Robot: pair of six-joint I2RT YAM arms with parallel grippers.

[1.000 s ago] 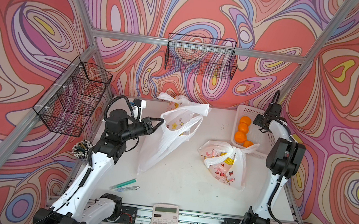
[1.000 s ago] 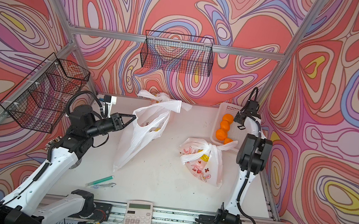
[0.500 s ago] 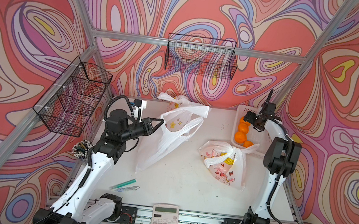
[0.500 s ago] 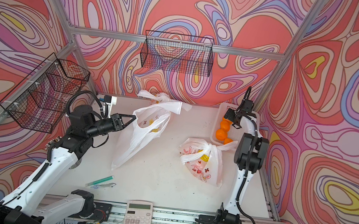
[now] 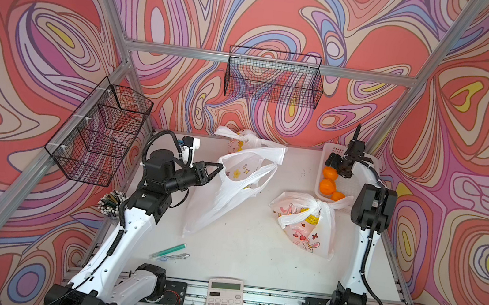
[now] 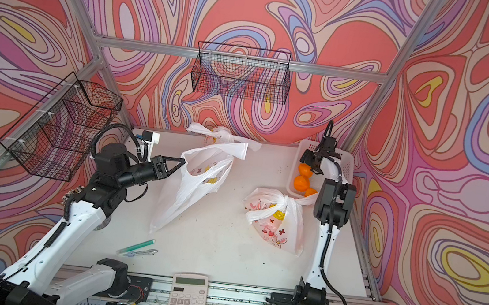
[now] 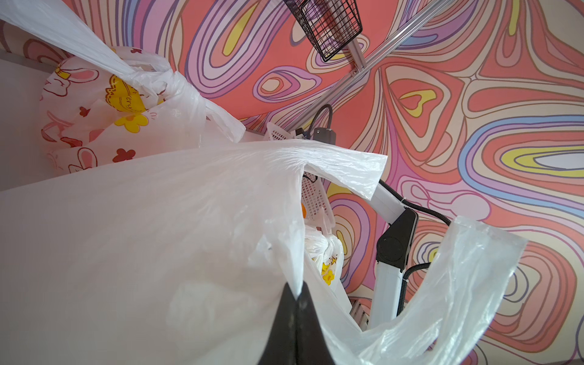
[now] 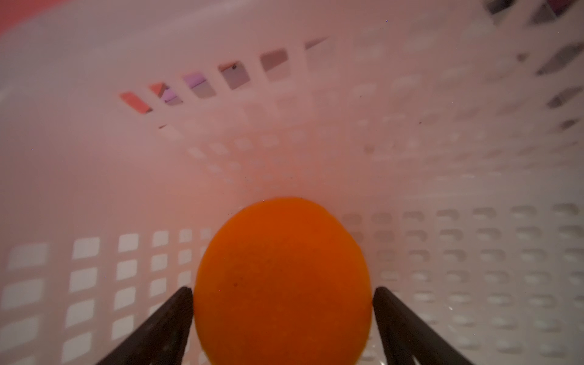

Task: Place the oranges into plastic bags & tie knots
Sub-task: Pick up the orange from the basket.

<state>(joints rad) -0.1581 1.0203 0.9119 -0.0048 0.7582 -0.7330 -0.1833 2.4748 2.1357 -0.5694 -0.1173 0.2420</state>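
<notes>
My left gripper [image 5: 220,165] [image 7: 296,294] is shut on the rim of an open white plastic bag [image 5: 231,196] [image 7: 158,237] and holds its mouth up off the table. A knotted bag [image 5: 307,229] lies front right, its knot [image 5: 314,206] on top. Another knotted bag [image 5: 240,140] [image 7: 94,126] sits at the back wall. Four oranges [image 5: 327,186] lie in the white perforated basket [image 5: 370,163] at the back right. My right gripper [image 5: 332,168] [image 8: 282,294] is down in the basket, open, its fingers on either side of the far orange [image 8: 281,278], one touching it.
A calculator [image 5: 223,304] lies at the front edge, with a green pen [image 5: 167,250] to its left. A cup of pens [image 5: 111,203] stands by the left arm. Black wire baskets hang on the back wall [image 5: 274,77] and the left wall [image 5: 101,131].
My right gripper has swung left from beside the oranges and come down around the far orange in the basket. The left arm and its bag have not moved.
</notes>
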